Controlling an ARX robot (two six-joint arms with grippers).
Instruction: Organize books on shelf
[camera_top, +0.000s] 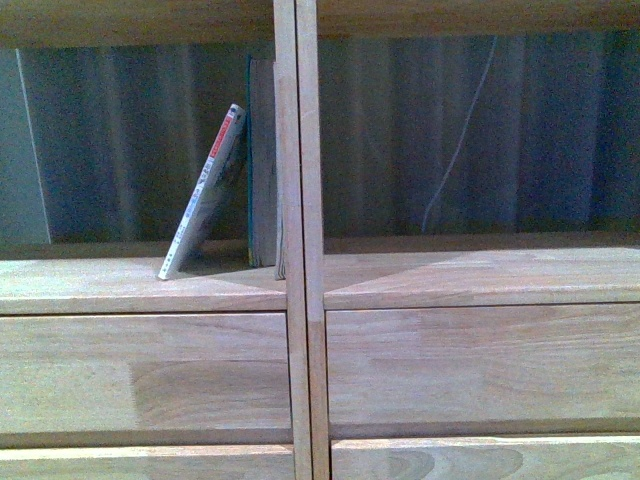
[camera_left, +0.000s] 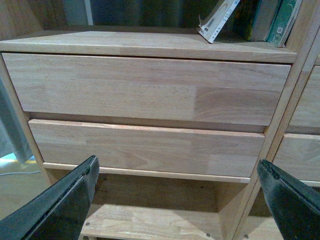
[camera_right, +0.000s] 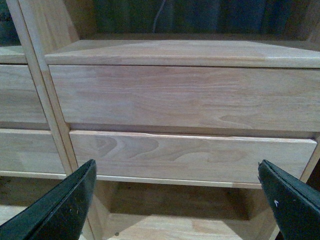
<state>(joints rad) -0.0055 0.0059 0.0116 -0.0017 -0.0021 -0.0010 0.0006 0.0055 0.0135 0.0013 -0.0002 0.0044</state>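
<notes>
Books sit in shelf (camera_top: 300, 290) left column, atop drawers; thin paperback (camera_top: 205, 195) tilts right against upright teal book (camera_top: 262, 160) by centre divider; left claw (camera_left: 177, 200) & right claw (camera_right: 177, 200) both spread apart, holding nothing, facing lower drawer fronts.

glossy black tapered jaws

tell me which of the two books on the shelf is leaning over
The thin pale paperback, the one with the red block on its white spine. It tilts, its top resting against the thicker teal book, which stands upright against the shelf's centre post.
</notes>
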